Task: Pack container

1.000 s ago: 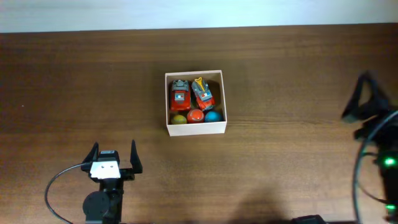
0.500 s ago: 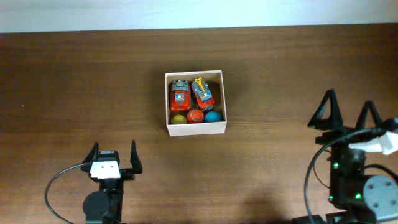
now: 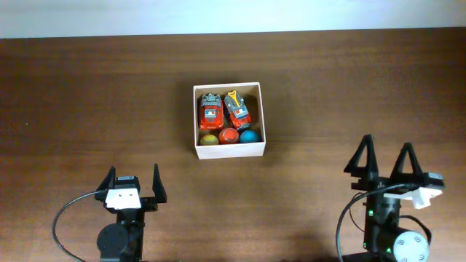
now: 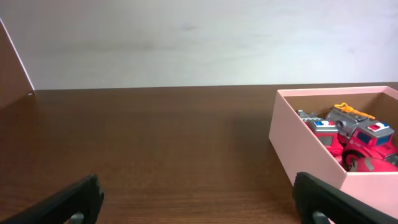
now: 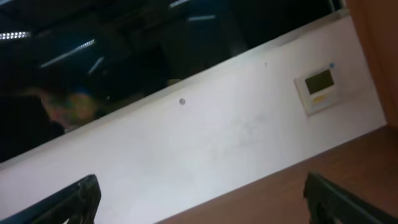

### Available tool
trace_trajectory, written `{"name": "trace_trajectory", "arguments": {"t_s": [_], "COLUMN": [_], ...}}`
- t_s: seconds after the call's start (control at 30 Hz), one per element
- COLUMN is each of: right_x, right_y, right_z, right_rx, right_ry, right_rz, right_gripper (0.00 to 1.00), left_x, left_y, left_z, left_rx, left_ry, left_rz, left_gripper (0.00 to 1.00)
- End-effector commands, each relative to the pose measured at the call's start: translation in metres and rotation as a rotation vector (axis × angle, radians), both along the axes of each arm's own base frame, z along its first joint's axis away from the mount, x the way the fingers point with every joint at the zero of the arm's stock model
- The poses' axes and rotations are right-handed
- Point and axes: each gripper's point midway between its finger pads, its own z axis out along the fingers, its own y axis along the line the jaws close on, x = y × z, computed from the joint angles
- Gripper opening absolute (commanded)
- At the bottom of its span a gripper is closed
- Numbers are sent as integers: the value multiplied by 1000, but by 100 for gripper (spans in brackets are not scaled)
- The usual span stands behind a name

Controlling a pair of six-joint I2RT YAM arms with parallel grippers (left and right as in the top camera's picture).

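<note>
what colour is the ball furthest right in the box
Blue. The ball shows best in the overhead view.

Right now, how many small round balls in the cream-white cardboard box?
3, lined along the near wall of the box: yellow ball left, orange-red ball middle, blue ball right. Others may hide under the red toy trucks.
</note>
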Motion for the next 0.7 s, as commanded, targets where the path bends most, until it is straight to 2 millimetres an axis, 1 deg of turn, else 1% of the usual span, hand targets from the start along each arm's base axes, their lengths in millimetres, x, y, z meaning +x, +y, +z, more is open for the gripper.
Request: {"name": "trace_trajectory", "arguments": {"t_s": [0.0, 0.2, 0.3, 0.33, 0.47, 0.6, 0.67], "right_x": [-2, -1, 3, 6, 11, 12, 12], "right_y": [2, 4, 5, 5, 9, 10, 10], "right_z": [-18, -45, -61, -71, -98, -129, -140], "right_rx": [-12, -18, -22, -24, -43, -54, -57], "right_ry": [-3, 9, 47, 70, 179, 306, 350], "right_rz": [10, 24, 28, 28, 48, 54, 53], "right_gripper": [99, 99, 99, 99, 99, 99, 99], "left_x": [0, 0, 0, 0, 0, 0, 0], "left_y": [-1, -1, -1, -1, -1, -1, -1], "left_z": [0, 0, 0, 0, 0, 0, 0], "left_rx": [15, 15, 15, 15, 15, 15, 15], "left_ry": [-6, -6, -6, -6, -6, -6, -6], "left_rz": [-7, -7, -7, -7, -7, -7, -7], "left_gripper": [99, 99, 99, 99, 99, 99, 99]}}
